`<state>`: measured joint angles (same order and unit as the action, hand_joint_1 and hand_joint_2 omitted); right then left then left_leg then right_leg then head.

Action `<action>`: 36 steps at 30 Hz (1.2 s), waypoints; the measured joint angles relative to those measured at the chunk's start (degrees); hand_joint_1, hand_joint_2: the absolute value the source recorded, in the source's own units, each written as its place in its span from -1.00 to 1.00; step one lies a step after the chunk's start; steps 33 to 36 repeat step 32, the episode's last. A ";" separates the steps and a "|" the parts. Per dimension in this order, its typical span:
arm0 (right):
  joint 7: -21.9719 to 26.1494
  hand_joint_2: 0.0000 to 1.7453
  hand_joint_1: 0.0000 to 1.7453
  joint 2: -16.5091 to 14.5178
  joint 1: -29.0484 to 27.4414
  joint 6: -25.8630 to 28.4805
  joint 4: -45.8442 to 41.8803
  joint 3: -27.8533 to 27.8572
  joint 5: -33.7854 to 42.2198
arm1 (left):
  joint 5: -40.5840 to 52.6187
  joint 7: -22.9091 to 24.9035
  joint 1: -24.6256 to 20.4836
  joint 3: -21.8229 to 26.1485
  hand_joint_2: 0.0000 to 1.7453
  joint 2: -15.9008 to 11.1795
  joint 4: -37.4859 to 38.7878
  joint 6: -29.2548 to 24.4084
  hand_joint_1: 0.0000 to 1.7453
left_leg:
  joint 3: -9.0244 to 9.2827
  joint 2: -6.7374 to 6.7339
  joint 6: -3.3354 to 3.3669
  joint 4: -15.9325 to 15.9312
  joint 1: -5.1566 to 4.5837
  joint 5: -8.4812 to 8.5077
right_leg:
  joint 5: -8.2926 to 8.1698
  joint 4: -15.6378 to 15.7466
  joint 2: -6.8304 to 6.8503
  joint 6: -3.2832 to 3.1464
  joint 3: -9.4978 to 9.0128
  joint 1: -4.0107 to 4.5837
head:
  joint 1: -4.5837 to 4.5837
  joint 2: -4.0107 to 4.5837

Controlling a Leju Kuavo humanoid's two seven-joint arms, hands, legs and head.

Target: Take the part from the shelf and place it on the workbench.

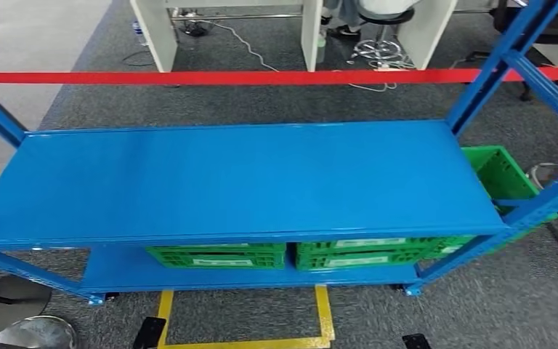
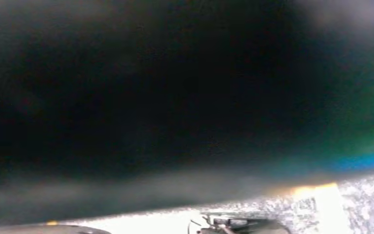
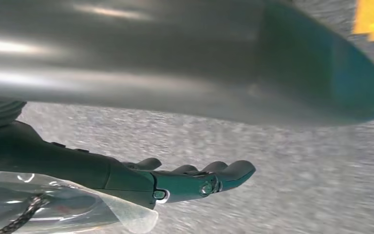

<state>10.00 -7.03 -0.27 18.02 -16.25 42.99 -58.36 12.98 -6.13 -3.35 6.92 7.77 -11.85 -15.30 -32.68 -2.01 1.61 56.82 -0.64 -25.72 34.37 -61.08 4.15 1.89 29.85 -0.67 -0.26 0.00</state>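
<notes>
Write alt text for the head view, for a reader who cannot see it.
A blue metal shelf seen from above, its top board bare, with green crates on the lower board and another green crate at its right end. Red tape stretches across behind it, and yellow floor markings lie in front on grey carpet.

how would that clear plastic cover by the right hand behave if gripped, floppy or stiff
Probably floppy: the clear plastic cover on the robot's own wrist shows creases and a curled edge. Its glossy film looks slippery. A dark braided cord inside is the robot's own cable. The right hand is not holding the cover.
</notes>
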 joint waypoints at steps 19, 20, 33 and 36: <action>-2.37 -0.50 -1.00 -0.33 -1.01 -5.01 -1.81 0.81 11.20 | -1.92 2.26 0.58 0.09 -0.50 -0.65 -0.16 -0.02 -1.00 | 1.46 3.17 0.47 0.31 -0.02 -1.39 | -5.61 2.89 -4.60 -1.36 2.04 0.19 | 0.31 0.00; -2.57 -1.00 -1.00 -0.28 -1.17 -5.39 -1.98 -0.02 12.56 | -2.31 2.40 0.90 0.09 -1.00 -0.79 -0.25 0.47 -1.00 | 1.48 3.17 0.38 0.25 0.01 -1.38 | -5.58 2.88 -4.60 -1.44 2.05 0.23 | 0.32 0.00; -5.21 -1.00 -1.00 1.59 -3.64 -10.01 -3.56 -13.46 29.41 | -6.26 3.74 4.76 -1.10 -1.00 -3.00 -2.81 5.91 -1.00 | 1.48 3.17 -1.65 0.04 0.22 -1.51 | -5.46 2.85 -4.54 -1.72 1.99 0.32 | 0.36 0.00; -5.21 -1.00 -1.00 1.59 -3.64 -10.01 -3.56 -13.46 29.41 | -6.26 3.74 4.76 -1.10 -1.00 -3.00 -2.81 5.91 -1.00 | 1.48 3.17 -1.65 0.04 0.22 -1.51 | -5.46 2.85 -4.54 -1.72 1.99 0.32 | 0.36 0.00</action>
